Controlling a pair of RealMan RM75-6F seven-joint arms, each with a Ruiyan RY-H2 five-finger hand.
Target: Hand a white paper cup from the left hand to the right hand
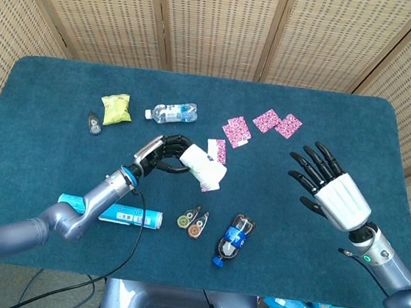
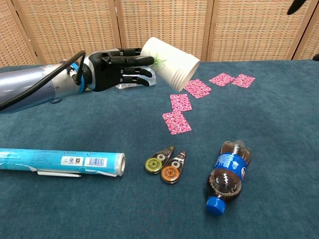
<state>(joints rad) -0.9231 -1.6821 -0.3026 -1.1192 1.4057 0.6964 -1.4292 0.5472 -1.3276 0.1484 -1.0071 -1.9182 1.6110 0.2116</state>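
Holding the white paper cup [image 1: 205, 166] sideways above the worktop [image 1: 49, 91] centre, our left hand [image 1: 159, 154] grips its base; right hand [image 1: 328, 186], fingers spread empty at 3 o'clock, should wrap the free rim end gently.

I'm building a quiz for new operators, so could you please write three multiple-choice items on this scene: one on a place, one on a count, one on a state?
1. Where does the cola bottle lie?
A. Right of the tape dispensers
B. On the roll
C. Beside the yellow packet

2. How many pink cards lie on the table?
A. Two
B. Six
C. Eight

3. What is the right hand doing?
A. Gripping the cup
B. Pressing on the table
C. Held open, empty

Answers:
1. A: the chest view shows it on its side just right of both dispensers.
2. B: four sit in the far group and two nearer the left hand.
3. C: its fingers are spread apart, while the left hand holds the cup.
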